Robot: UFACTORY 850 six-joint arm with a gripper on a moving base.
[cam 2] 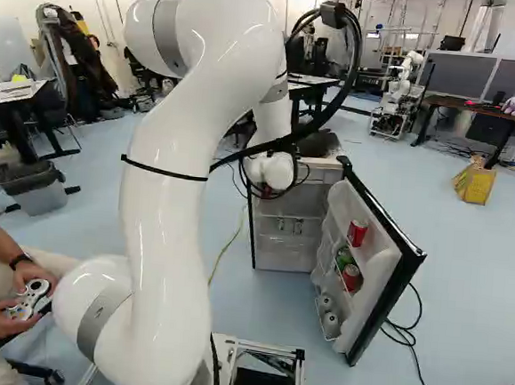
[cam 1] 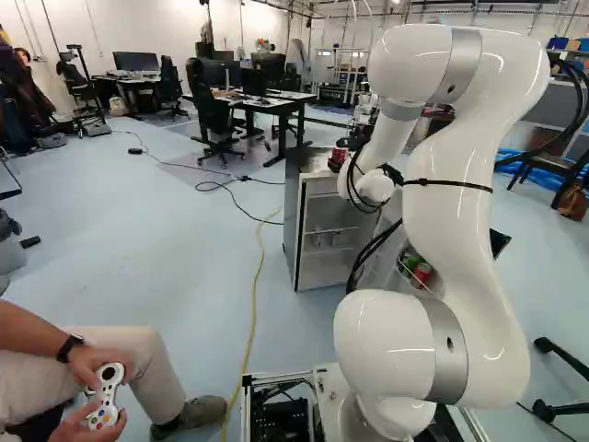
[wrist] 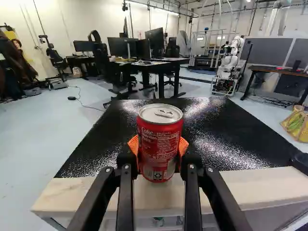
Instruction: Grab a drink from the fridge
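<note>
At the top front of the small fridge [cam 1: 293, 221], my gripper [cam 1: 340, 147] shows in the left base view around a red can [cam 1: 338, 157]. In the wrist view the gripper [wrist: 160, 149] is shut on that red can [wrist: 160, 130], which stands upright with orange pads against both sides. The can is by the front edge of the fridge's black top [wrist: 192, 130]; whether it touches the top I cannot tell. The fridge door [cam 2: 386, 256] hangs open, with another red can [cam 2: 357, 233], a lower red can [cam 2: 351, 277] and a green can [cam 2: 343, 257] on its shelves.
A person with a controller [cam 1: 108, 396] sits close at the left of the left base view. A yellow cable [cam 1: 255, 295] runs over the floor left of the fridge. Desks [cam 1: 276, 104] stand beyond it, and another robot [cam 2: 397, 101] is farther back. Black cables [cam 2: 413, 343] lie beside the door.
</note>
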